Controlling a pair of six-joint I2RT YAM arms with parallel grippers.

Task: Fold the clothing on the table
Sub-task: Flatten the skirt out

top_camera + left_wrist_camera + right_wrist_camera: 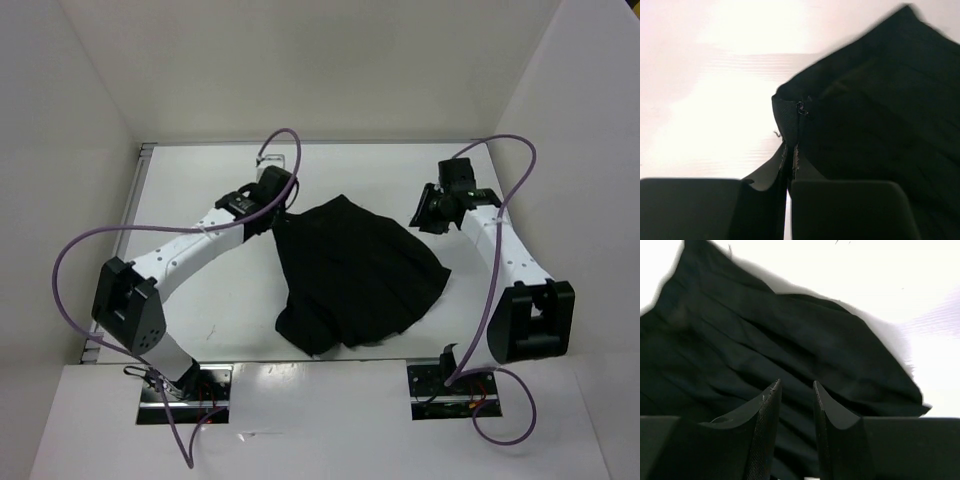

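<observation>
The black clothing (355, 275) lies bunched in the middle of the white table (230, 310), its pleated folds fanning toward the near right. My left gripper (283, 207) is at the garment's far-left corner and is shut on the hem there. In the left wrist view the fingers (790, 152) pinch a seamed edge of the clothing (880, 120). My right gripper (425, 212) hovers just beyond the garment's far-right edge. In the right wrist view it (796, 390) is open by a narrow gap, with nothing between its fingers and the pleated clothing (765, 340) beyond them.
White walls close in the table on the left, back and right. Purple cables (75, 250) loop over both arms. The left arm's elbow (130, 305) and the right arm's elbow (535, 320) rise near the front corners. A metal rim (143, 170) edges the table.
</observation>
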